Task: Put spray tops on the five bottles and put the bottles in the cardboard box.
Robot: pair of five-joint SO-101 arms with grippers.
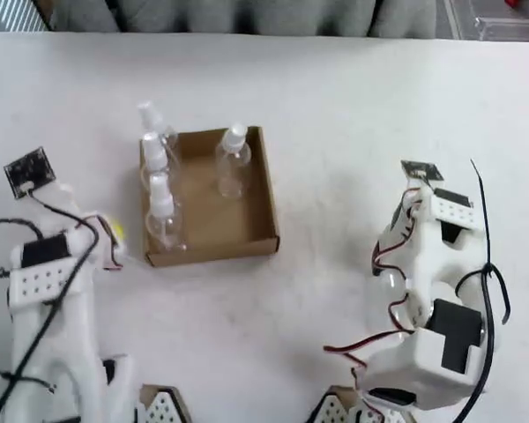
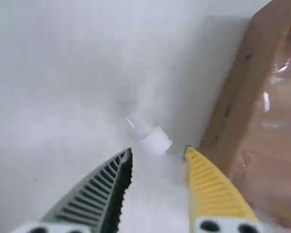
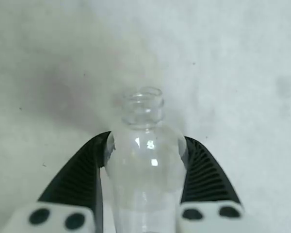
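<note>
The right gripper (image 3: 146, 141) is clamped on the shoulders of an uncapped bottle (image 3: 143, 165), whose open neck points out over bare table (image 3: 242, 58). In the high view the arm covers nearly all of the bottle. The table around that arm is open on every side, and it is well apart from the box (image 1: 266, 189).

The left gripper (image 2: 157, 151) is parted to a middling gap. A spray top (image 2: 154, 140) lies on the table just ahead of its tips, blurred, and I cannot tell whether the tips touch it. The yellow finger (image 2: 208, 189) is just beside the box's outer left wall, so room is tight there. The grey finger (image 2: 97, 194) has open table on its side.

Three capped bottles (image 1: 161, 211) lie in the box, two along the left wall and one toward the far wall. A fourth bottle (image 1: 150, 119) sits at the far left corner; I cannot tell whether it is inside or outside the rim. Beyond it, the table runs open to its far edge.
</note>
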